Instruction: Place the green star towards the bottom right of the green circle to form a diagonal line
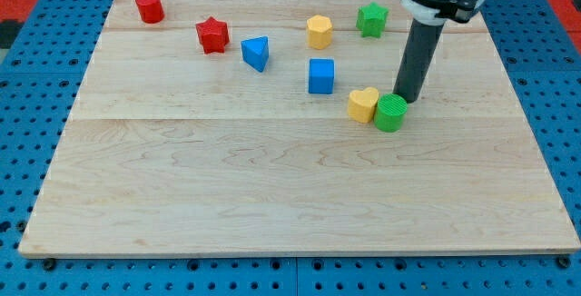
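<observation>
The green star (pixel 371 19) lies near the view's top, right of centre. The green circle (pixel 391 113) sits lower down, right of centre, touching a yellow heart (pixel 364 104) on its left. My tip (pixel 406 100) stands just above and to the right of the green circle, close against it. The green star is well above the tip, slightly to its left.
A yellow hexagon (pixel 319 32) sits left of the green star. A blue cube (pixel 320 75), a blue triangle (pixel 257 54), a red star (pixel 211 35) and a red cylinder (pixel 149 7) lie further left. The wooden board (pixel 272 187) rests on a blue surface.
</observation>
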Available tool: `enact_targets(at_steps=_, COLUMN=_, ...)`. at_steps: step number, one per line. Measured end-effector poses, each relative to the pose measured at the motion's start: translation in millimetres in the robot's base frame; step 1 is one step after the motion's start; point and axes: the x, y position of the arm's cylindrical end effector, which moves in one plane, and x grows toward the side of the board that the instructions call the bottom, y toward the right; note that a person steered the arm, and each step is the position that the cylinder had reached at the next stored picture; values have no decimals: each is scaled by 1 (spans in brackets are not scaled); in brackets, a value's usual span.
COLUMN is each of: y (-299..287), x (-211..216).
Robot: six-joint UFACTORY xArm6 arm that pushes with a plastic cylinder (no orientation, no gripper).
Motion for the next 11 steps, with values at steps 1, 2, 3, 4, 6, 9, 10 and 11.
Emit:
enact_targets(at_steps=1, y=-19, x=9)
enact_targets(at_steps=2, y=-32, x=52)
enact_targets(at_steps=3, y=-24, x=66)
enact_targets(at_steps=4, y=17, x=88)
enact_targets(at_steps=6, y=-54, x=150)
enact_targets(at_steps=9, y=-21, x=104)
enact_targets(at_steps=10, y=-56, x=119)
enact_targets(at_steps=11, y=6, x=145)
